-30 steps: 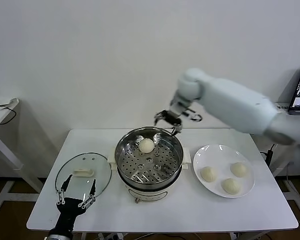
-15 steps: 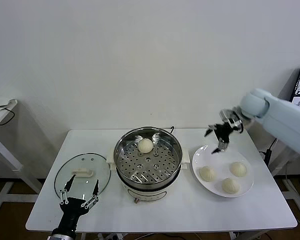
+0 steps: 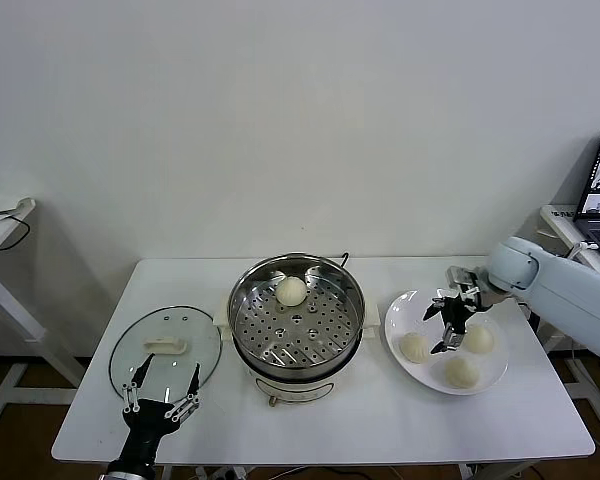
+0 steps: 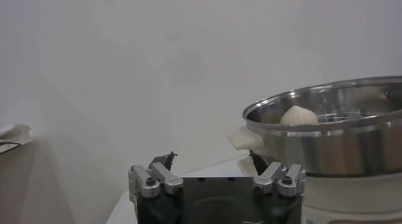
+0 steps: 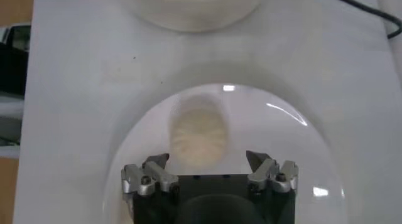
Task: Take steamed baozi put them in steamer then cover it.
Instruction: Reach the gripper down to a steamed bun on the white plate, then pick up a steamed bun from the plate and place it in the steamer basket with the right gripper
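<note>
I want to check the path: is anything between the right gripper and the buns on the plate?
Nothing visible is. The right gripper, open, hangs over the plate, with one bun ahead of its fingers and only bare plate between.

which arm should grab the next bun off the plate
Right. The right gripper hangs open over the plate, close to its three buns. The left gripper sits open near the lid, with the steamer between it and the plate.

Open left gripper low in front of the shiny steel steamer, one cream-white baozi showing above its rim
</note>
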